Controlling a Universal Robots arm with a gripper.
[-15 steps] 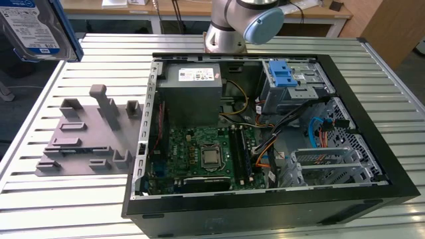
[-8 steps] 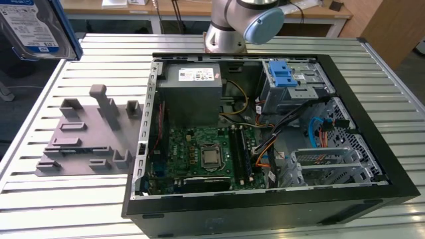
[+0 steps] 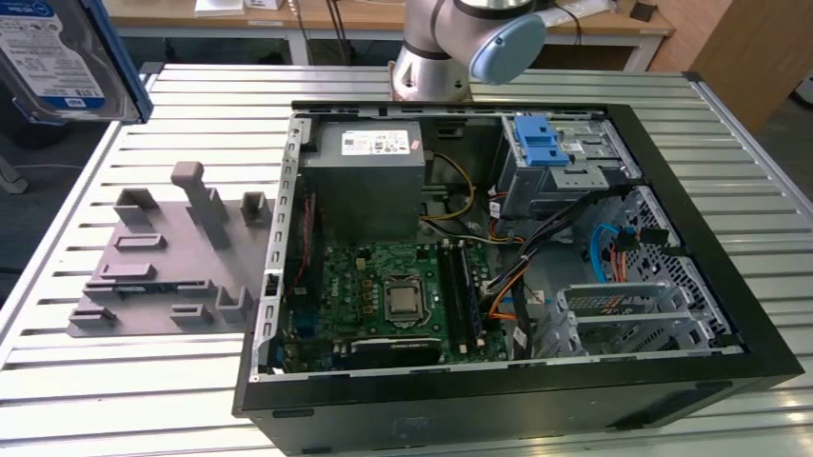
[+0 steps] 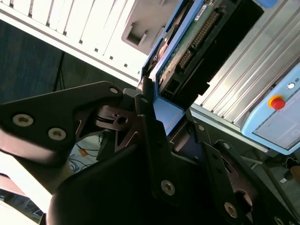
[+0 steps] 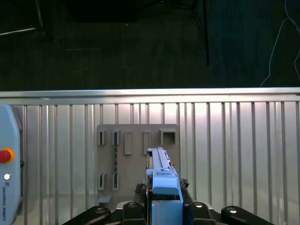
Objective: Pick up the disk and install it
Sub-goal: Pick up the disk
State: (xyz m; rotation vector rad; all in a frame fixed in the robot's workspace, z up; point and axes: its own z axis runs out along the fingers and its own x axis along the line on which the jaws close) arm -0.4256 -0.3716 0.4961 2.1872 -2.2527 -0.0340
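Above grey holder plate, disk in claw

Even light whitens the table, glaring along its edge in the first wrist view, where the floor beyond is nearly black. In the second wrist view, the gripper is a dark mass against the table's blown-out slats, with the disk better lit.

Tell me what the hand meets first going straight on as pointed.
Probably the flat grey slotted fixture plate, struck first by the blue-framed silver metal disk the hand holds; depth is unclear.
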